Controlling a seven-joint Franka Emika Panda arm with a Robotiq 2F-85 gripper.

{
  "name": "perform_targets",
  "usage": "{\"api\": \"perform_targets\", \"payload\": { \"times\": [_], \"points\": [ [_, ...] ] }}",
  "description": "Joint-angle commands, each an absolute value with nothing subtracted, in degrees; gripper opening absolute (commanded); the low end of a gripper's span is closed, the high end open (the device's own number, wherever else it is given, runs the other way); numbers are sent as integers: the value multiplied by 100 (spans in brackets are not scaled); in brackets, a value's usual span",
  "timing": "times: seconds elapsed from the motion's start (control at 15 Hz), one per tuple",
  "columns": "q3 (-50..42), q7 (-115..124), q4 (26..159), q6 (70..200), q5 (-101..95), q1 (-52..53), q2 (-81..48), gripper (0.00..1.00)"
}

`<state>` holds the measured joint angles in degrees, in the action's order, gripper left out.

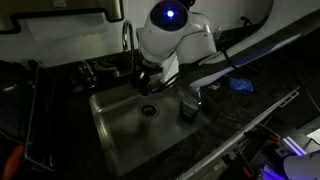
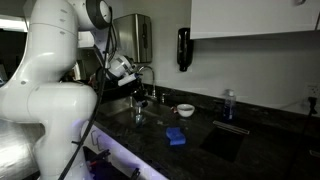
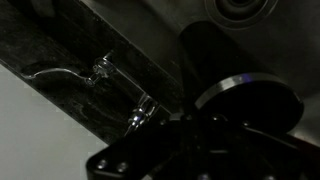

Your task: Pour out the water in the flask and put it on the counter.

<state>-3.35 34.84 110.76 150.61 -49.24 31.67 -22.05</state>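
Wrist view resolves dark flask near chrome faucet. Exterior views: claw over sink, counter surrounding. Claw state: nearly closed.

Your sink reads dull steel grey, and the counter around it is glossy black, faintly speckled. Over the sink the arm is white, with a blue light glowing on it. Beside the sink you have a bright blue sponge and a white bowl. Farther from the sink is a clear bottle with a bluish label.
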Motion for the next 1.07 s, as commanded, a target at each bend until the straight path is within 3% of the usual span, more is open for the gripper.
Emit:
{"api": "perform_targets", "payload": {
  "times": [0.0, 1.0],
  "points": [
    [-119, 3738, 11311, 14979, -5467, 2987, -1854, 2],
    [449, 4343, 11457, 14767, -6324, 2560, -1809, 2]
  ]
}}
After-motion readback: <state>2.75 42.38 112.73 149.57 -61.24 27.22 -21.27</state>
